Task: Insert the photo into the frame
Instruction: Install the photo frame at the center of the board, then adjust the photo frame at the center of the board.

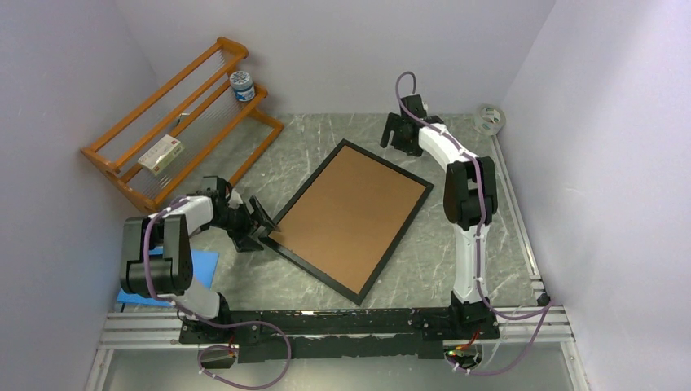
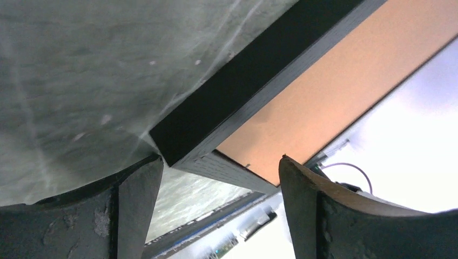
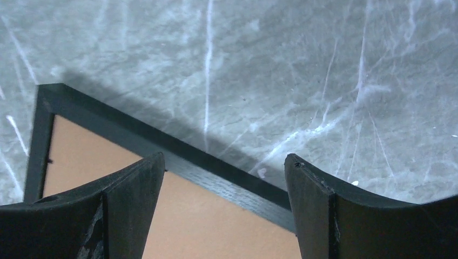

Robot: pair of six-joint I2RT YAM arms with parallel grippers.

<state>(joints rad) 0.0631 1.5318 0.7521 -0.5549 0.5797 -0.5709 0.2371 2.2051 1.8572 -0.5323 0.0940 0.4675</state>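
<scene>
The black frame (image 1: 420, 200) lies face down on the grey table, turned diagonally, with a brown backing board (image 1: 350, 213) filling it. The sunflower photo is hidden. My left gripper (image 1: 266, 222) is open at the frame's left corner; in the left wrist view that corner (image 2: 183, 143) sits just ahead of the open fingers (image 2: 135, 199). My right gripper (image 1: 397, 133) is open above the frame's far edge; in the right wrist view the frame edge (image 3: 227, 181) and the board (image 3: 210, 226) lie between and below the fingers (image 3: 308, 205). Neither gripper holds anything.
An orange wooden rack (image 1: 175, 122) stands at the back left with a round tin (image 1: 242, 85) and a small box (image 1: 161, 153) on it. A blue sheet (image 1: 200, 265) lies under the left arm. A tape roll (image 1: 489, 119) lies at the back right.
</scene>
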